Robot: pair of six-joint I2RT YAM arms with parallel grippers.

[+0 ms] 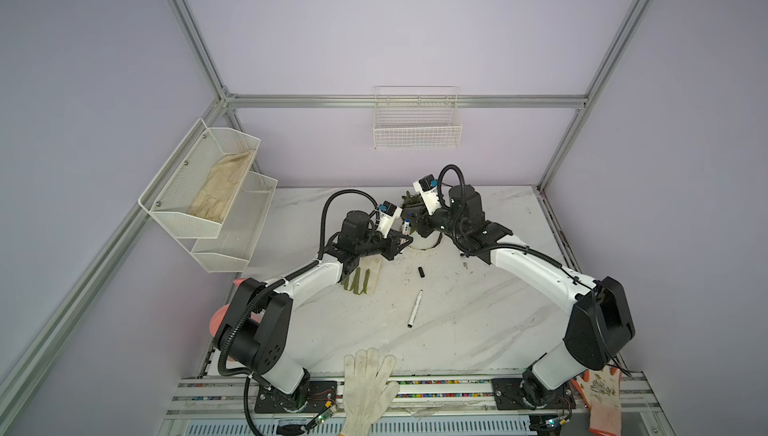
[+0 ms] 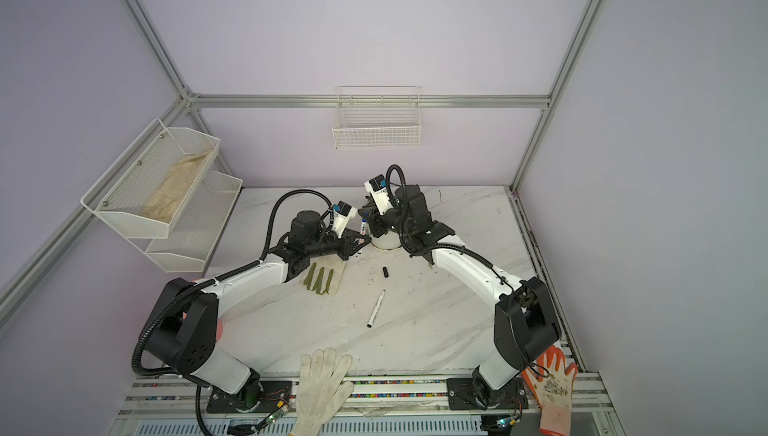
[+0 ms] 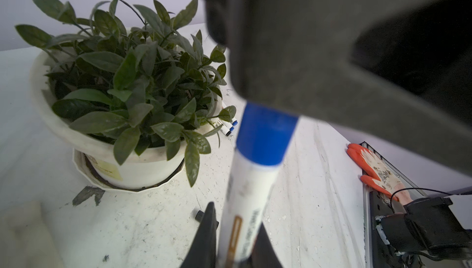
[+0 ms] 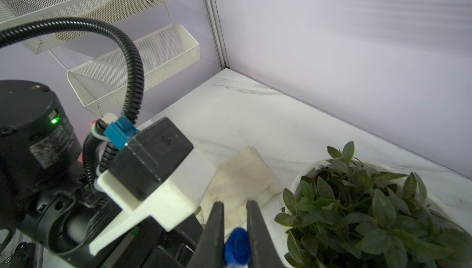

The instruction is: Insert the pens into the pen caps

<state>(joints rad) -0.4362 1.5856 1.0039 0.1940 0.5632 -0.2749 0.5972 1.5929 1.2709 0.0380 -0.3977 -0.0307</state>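
Carrying surface: the marbled worktop [image 1: 478, 330] fills the lower middle of both top views. The two arms meet just below the centre of the frame.
Potted plant: a leafy plant in a white pot [image 3: 143, 172] stands under that meeting point. It takes up the left half of the left wrist view.
Left claw: the left claw [image 3: 235, 238] is clamped tight on a white pen barrel at the bottom edge of the left wrist view.
Right claw: the right claw [image 4: 235, 206] pinches a blue cap between nearly closed fingers, at the bottom centre of the right wrist view.
Held pen: the held pen [image 3: 247, 197] rises from the bottom centre of the left wrist view, off the worktop and beside the plant.
Loose pen: a loose pen [image 1: 414, 308] lies on the worktop below centre in both top views and looks uncapped.
Other pens: blue-ended other pens [image 3: 229, 127] peep from behind the pot, too small to tell more.
Blue cap: the blue cap [image 3: 265, 134] sits over the held pen's tip, its rim meeting the barrel. The step in hand looks like pressing it home. That calls for a straight push along the barrel before the right claw lets go.
Black cap: a black cap [image 1: 421, 272] lies alone just above the loose pen, apart from it. The two are probably the next pair.
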